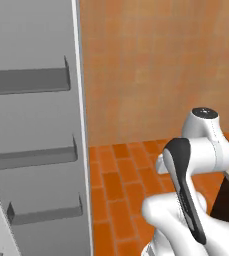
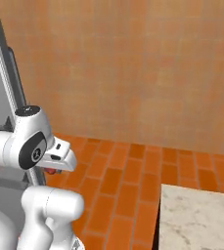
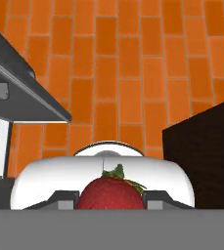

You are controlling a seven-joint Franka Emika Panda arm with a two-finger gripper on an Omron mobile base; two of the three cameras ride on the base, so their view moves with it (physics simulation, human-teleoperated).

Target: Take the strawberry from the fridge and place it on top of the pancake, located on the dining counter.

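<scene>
The strawberry (image 3: pixel 109 193), dark red with a green leafy top, sits between the two fingertips of my gripper (image 3: pixel 111 199), which is shut on it. From the right base view the gripper (image 2: pixel 51 169) hangs under the white hand, pointing down, with a bit of red strawberry (image 2: pixel 50 171) showing beneath it. The fridge (image 1: pixel 36 150) stands at the left with its door open, grey inner shelves facing me. A corner of the dining counter (image 2: pixel 196 219) with its beige marble top lies at the lower right, beyond the gripper. The pancake is out of view.
Orange brick floor (image 2: pixel 128 180) spreads between the fridge and the counter, and an orange tiled wall (image 2: pixel 133 73) stands behind it. The counter's dark wood base (image 3: pixel 206 156) rises at the right of the hand view. The fridge door edge (image 2: pixel 8 73) stands close to the arm's left.
</scene>
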